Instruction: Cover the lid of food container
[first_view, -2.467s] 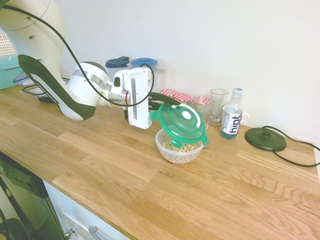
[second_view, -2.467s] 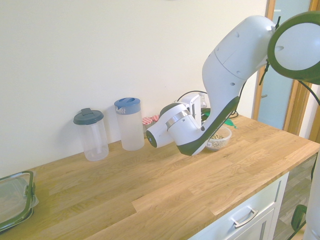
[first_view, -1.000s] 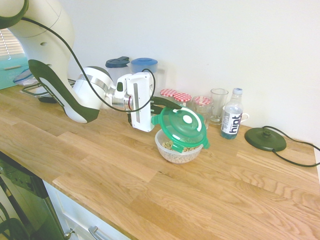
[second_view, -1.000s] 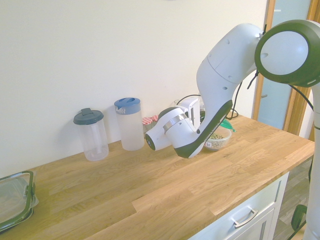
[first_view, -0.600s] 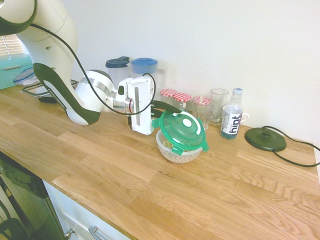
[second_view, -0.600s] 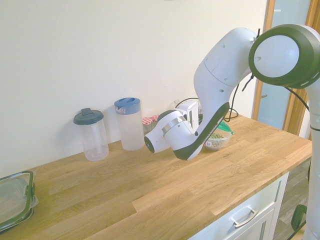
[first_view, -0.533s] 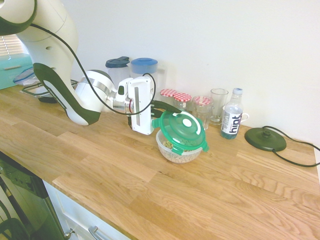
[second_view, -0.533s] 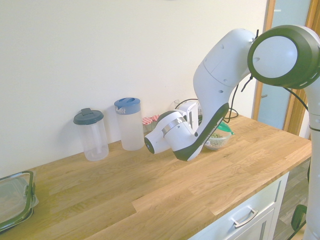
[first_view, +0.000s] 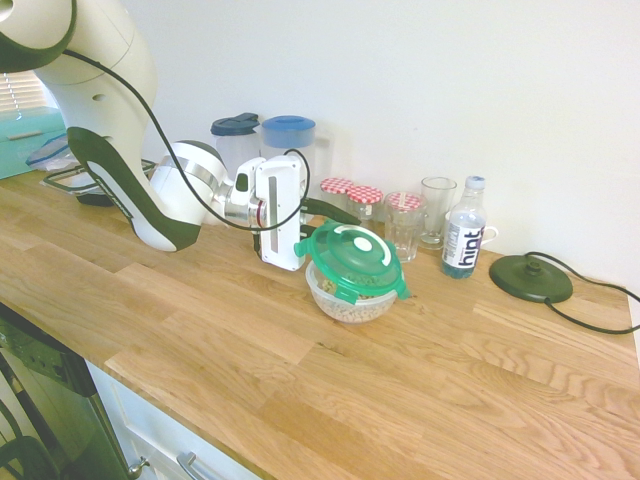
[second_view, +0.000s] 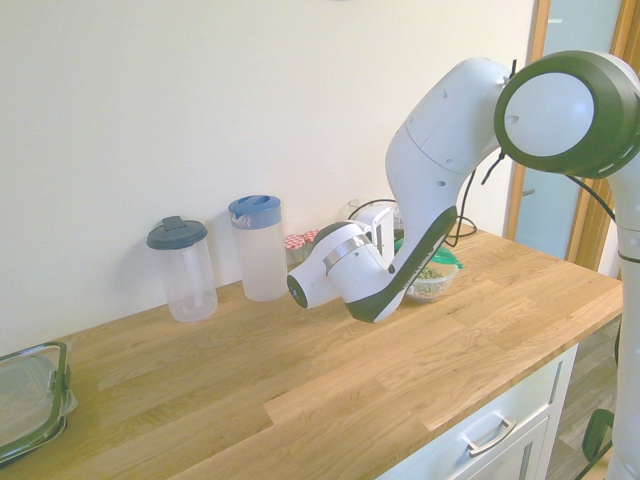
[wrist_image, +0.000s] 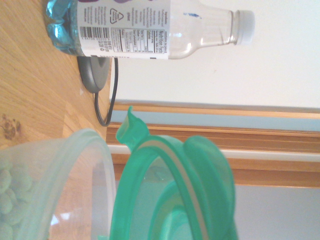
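The lid (first_view: 355, 262), green with a white centre disc, is above the bowl (first_view: 350, 308), tilted and covering much of its opening, with its clip tabs sticking out around the edge. The wrist view shows a gap between the lid's rim and the bowl's rim, so the lid is not seated all the way round. The bowl stands upright on the wooden counter (first_view: 230, 340), with small tan nut-like pieces inside. The claw (first_view: 322, 224) is at the lid's edge, on the side toward the arm (first_view: 170, 205); it is nearly closed, but I cannot tell whether it has a grip on the lid. Behind the lid, toward the wall (first_view: 420, 80), are jars (first_view: 404, 225) with red-checked tops and a clear glass (first_view: 436, 212). Just beside the glass stands a bottle (first_view: 463, 240) with a white cap and blue liquid low inside, and part of a white handle (first_view: 489, 235) shows next to it. A round dark base (first_view: 531, 278) with a cord lies past the bottle. In the second exterior view, a jug (second_view: 260, 250) with a blue top and another (second_view: 188, 275) with a dark top stand upright near the wall, and a clear dark-rimmed container (second_view: 30, 400) sits well apart from them.
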